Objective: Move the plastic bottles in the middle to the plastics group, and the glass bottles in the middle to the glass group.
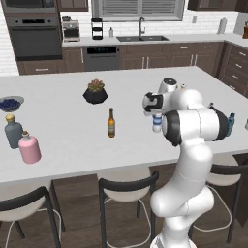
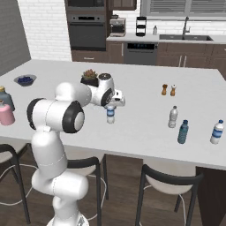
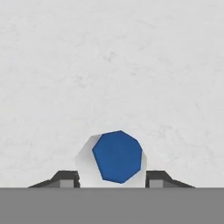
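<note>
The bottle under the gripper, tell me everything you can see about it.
The bottle is small, clear plastic by its look, with a blue label band and a blue cap seen from above. It stands upright on the white counter, mid-island. The gripper is shut on it from above, one fingertip on each side.

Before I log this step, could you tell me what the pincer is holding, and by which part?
The pincer is shut on the small clear water bottle, gripped from above at its top, near the cap.
</note>
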### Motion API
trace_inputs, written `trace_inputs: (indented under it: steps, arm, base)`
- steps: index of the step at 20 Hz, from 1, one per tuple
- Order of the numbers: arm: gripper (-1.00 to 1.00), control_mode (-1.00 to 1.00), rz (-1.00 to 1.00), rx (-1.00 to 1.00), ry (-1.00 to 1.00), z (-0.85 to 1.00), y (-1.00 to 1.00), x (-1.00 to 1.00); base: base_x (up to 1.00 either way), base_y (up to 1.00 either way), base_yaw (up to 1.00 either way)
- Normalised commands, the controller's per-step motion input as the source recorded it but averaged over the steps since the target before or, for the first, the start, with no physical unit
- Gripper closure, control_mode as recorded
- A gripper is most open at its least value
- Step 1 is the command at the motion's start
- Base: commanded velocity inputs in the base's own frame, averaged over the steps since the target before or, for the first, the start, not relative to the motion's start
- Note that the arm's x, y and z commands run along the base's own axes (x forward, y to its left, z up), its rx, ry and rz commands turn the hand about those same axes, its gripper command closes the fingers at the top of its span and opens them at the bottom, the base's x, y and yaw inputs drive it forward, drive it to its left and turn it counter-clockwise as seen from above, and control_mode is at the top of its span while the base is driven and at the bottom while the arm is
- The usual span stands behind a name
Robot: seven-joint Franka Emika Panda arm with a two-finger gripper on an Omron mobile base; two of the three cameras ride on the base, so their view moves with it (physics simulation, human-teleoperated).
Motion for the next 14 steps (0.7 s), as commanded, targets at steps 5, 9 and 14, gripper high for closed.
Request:
trace_inputs:
  steps: [5,9,14]
  arm:
    - [1.0,-1.0,-0.3,0.06,0.01,0.05,-0.75,-0.28]
    - [1.0,-1.0,-0.31,0.01,0.0,0.0,-0.87,-0.5]
    - [1.0,-1.0,-0.3,0.0,0.0,0.0,-0.83,-0.12]
  base:
    - [0.0,0.0,0.0]
    - [0.0,0.0,0.0]
    - [0.0,0.0,0.0]
